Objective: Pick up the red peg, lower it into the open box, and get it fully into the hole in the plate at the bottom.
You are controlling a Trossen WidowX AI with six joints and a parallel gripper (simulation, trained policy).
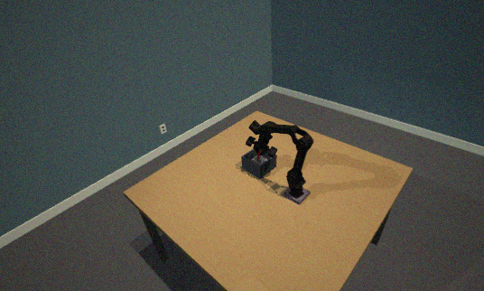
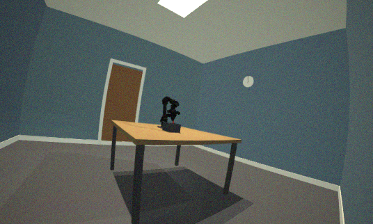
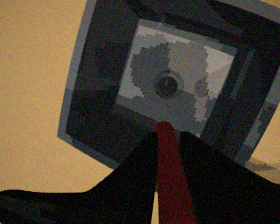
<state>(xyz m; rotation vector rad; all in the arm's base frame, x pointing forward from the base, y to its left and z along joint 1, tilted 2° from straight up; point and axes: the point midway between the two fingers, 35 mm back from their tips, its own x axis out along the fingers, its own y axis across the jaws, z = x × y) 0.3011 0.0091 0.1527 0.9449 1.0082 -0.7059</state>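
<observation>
Gripper [image 1: 258, 153] [image 2: 173, 120] [image 3: 168, 138] fingers pinch the red peg [image 1: 258, 155] [image 2: 173, 122] [image 3: 172, 175]. I see it above the open box [image 1: 251, 166] [image 2: 171, 128] [image 3: 77, 100], out of the hole [image 3: 166, 86].

The dark box [image 1: 254, 169] [image 2: 171, 128] [image 3: 66, 112] opens upward beneath the gripper [image 1: 258, 153] [image 2: 173, 120] [image 3: 169, 134], its four walls hemming sideways passage around the holed plate [image 3: 183, 112], while the tabletop beyond offers room outside.
</observation>
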